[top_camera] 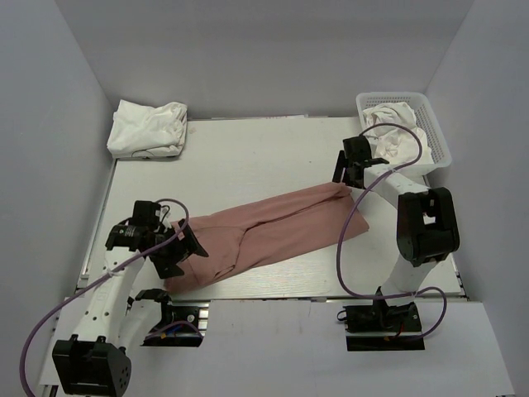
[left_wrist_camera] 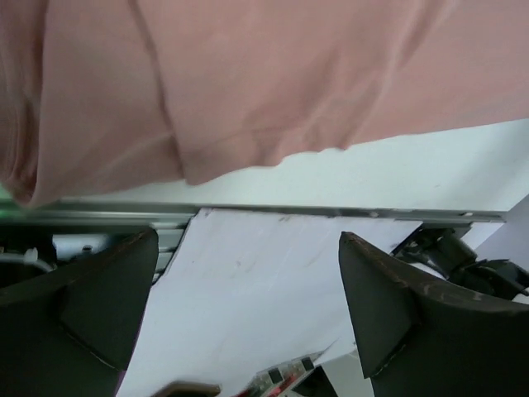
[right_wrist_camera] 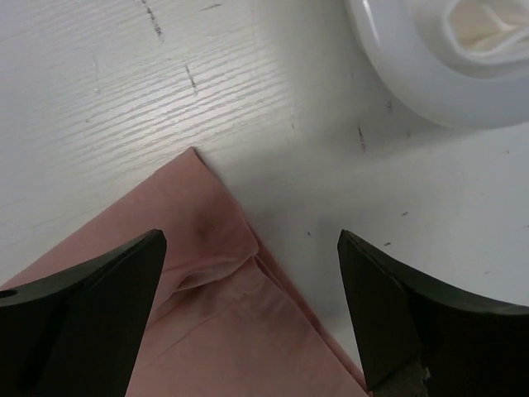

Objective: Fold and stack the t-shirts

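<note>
Pink t-shirt [top_camera: 264, 231]: lies folded into a long strip, diagonal across the middle of the table [top_camera: 248, 157]. Its near-left end is at the front edge and its far-right end points toward the basket [top_camera: 442, 141].

Left gripper [left_wrist_camera: 248, 240]: released, fingers wide, just off the shirt's near-left end, nothing between them.

Right gripper [right_wrist_camera: 252, 248]: released, hovering over the far-right corner (cloth lies flat, not pinched).

White t-shirts [top_camera: 149, 128]: piled at the far-left corner. More white cloth [top_camera: 393, 120] sits in the basket.

Purple cable [top_camera: 351, 231] loops beside the shirt's right end.
</note>
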Tool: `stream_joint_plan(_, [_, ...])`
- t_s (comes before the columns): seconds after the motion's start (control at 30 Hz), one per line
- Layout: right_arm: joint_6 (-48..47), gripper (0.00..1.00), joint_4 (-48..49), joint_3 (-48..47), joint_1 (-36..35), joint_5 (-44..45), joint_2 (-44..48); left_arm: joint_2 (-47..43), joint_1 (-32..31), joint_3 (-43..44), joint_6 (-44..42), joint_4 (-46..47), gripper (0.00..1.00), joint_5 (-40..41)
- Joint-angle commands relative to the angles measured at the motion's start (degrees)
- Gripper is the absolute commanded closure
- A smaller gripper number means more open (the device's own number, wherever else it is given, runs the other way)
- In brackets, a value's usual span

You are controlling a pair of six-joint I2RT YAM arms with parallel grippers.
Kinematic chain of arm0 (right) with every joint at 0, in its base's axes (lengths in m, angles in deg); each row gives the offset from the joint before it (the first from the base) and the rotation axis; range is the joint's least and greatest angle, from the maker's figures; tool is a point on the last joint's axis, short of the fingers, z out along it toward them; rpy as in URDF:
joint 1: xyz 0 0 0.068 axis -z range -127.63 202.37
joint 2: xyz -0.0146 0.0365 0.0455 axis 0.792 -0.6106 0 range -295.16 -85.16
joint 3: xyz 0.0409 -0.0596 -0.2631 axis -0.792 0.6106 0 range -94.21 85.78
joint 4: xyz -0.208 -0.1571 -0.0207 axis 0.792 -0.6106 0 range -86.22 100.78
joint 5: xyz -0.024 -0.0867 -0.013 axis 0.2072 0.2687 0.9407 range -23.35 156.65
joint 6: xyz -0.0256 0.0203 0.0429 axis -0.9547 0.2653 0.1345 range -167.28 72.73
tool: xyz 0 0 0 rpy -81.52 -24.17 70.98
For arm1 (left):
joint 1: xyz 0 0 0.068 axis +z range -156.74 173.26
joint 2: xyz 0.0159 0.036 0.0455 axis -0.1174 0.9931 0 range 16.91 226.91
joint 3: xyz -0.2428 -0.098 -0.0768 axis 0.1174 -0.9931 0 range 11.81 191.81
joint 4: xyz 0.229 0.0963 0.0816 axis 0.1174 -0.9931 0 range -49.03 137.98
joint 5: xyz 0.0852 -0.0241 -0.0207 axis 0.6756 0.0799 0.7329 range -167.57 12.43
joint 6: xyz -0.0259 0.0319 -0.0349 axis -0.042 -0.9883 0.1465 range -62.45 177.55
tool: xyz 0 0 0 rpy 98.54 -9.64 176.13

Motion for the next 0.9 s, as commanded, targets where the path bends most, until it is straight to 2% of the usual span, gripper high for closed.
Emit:
stream_joint_plan(0.0, [2.48,0.10,-2.27,-2.25,0.57,2.93,3.40,1.88,-0.18,3.95,-1.43,6.91,0.00,-0.14])
stream_joint_plan(0.1, [1.08,0.10,-1.57,-1.56,0.13,1.71,7.26,5.05,-0.18,4.48,0.14,16.31,0.00,1.17])
stream_joint_plan(0.2, [-1.99,0.10,0.53,-0.07,-0.04,-3.47,10.26,8.39,-0.18,1.85,2.34,26.33,0.00,1.18])
stream_joint_plan(0.23, [-2.44,0.10,3.93,0.81,-0.13,-13.14,10.88,9.61,-0.18,0.45,3.13,28.18,0.00,1.18])
stream_joint_plan(0.43, [-1.66,0.10,10.64,1.53,-1.27,-31.67,6.07,22.07,-0.18,-0.71,3.67,36.63,0.00,2.05])
stream_joint_plan(0.63, [2.11,0.10,8.54,-0.51,-2.15,-32.92,-2.73,31.24,-0.18,1.49,2.62,35.94,0.00,6.79])
stream_joint_plan(0.73, [4.49,0.10,9.24,3.00,-1.80,-33.46,-3.01,34.40,1.04,2.55,2.09,34.54,0.00,8.64])
stream_joint_plan(0.87, [6.51,0.10,7.49,5.39,-0.93,-29.59,-3.44,37.74,1.05,4.13,2.69,34.08,0.00,11.55])
